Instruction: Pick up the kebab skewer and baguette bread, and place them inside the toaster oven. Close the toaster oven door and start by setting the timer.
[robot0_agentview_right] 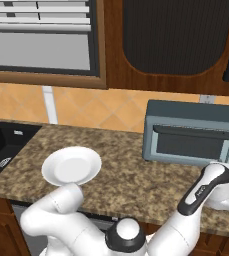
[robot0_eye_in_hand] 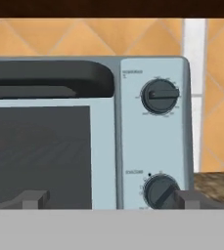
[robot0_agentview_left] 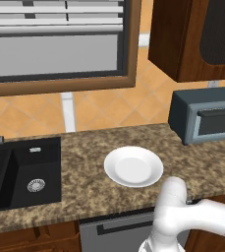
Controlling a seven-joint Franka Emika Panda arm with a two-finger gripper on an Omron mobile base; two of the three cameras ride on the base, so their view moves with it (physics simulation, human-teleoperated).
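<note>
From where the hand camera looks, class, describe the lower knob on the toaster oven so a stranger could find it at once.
Find the blue-grey toaster oven on the counter, then the pale control strip right of its dark window. Two round dark knobs sit there; the lower knob is at the strip's bottom, pointer slanted, unlike the upper knob, whose pointer lies level.

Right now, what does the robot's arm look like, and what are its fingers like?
The arm is smooth, rounded and glossy white, built of fat tube sections with dark joints. One section has a black strip with tiny white writing. The gripper has two small, blocky grey fingertips.
</note>
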